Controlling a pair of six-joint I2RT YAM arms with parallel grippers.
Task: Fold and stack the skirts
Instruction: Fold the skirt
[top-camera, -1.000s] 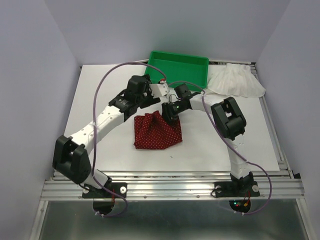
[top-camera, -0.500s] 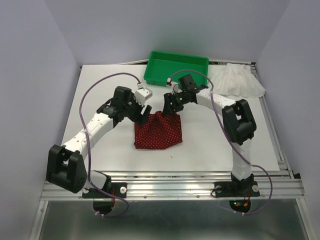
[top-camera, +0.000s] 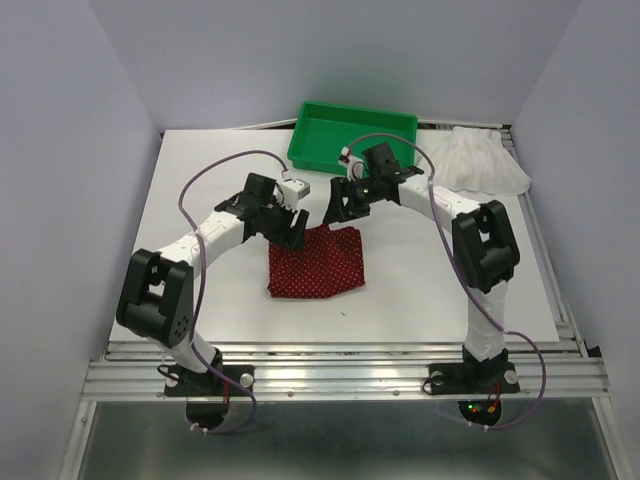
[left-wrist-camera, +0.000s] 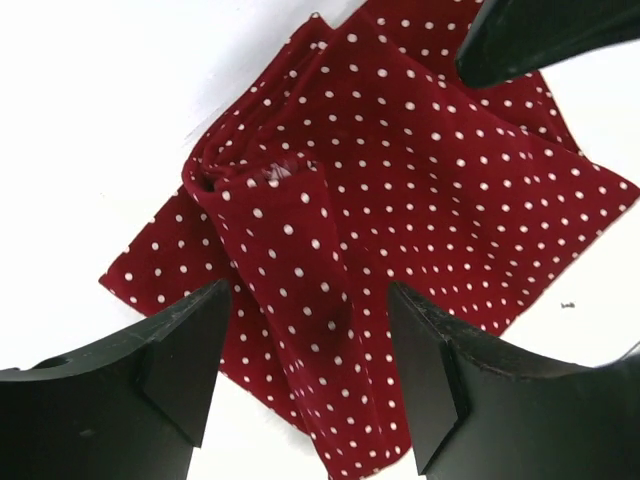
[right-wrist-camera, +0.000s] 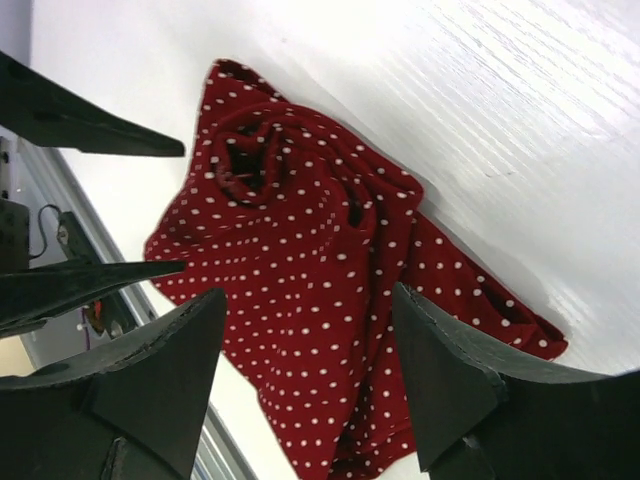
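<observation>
Two robot arms hang over a dark red skirt with tiny white dots, lying roughly folded near the middle of the white table. The cloth forms an uneven square, flat along its near edge and bunched into a twisted knot at its far edge.

The left gripper hovers above the skirt's far left corner with its 2 fingers spread and nothing between them; its wrist camera shows only the dotted cloth below the open left gripper. The right gripper hangs just beyond the far edge of the skirt, its fingers likewise parted and empty in the right wrist view.

A white ruffled skirt lies in the far right corner of the table, just beside a green tray at the far edge.
</observation>
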